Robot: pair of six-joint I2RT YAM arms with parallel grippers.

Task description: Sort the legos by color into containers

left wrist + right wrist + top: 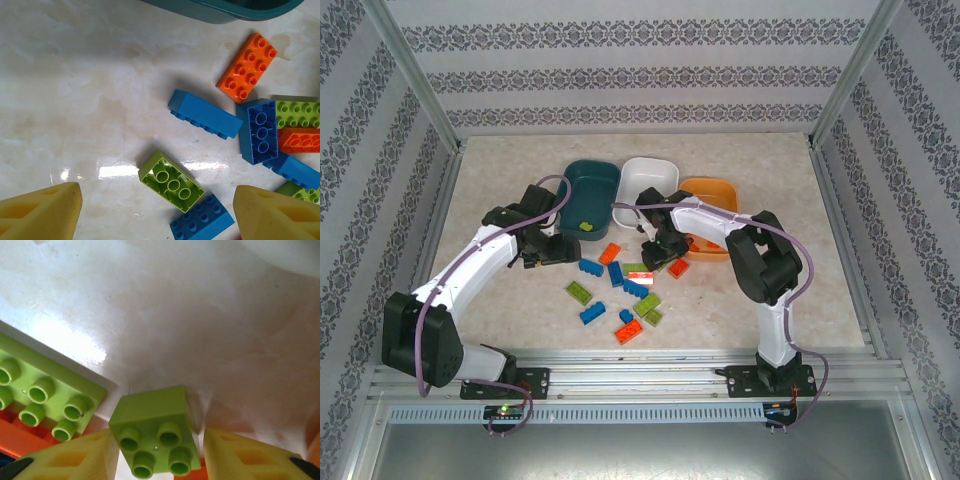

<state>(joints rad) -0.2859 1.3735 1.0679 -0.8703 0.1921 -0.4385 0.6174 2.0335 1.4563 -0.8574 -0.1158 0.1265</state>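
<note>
Several orange, blue and lime legos (625,285) lie scattered mid-table in front of the teal (592,195), white (650,180) and orange (712,195) containers. My left gripper (548,252) hovers open at the pile's left edge. In its wrist view the left gripper (157,192) straddles an upturned lime brick (171,181) without touching it, and a blue brick (202,217) lies beside that one. My right gripper (658,255) sits at the pile's top. Seen from the wrist, the right gripper (157,440) is open around a small lime brick (150,412): left finger against it, slight gap on the right.
The teal tub's wall (225,7) runs along the top of the left wrist view. More bricks lie right of the left gripper: blue (205,114), orange (247,67), an upturned blue (260,131). A larger lime brick (42,390) lies left of the right gripper.
</note>
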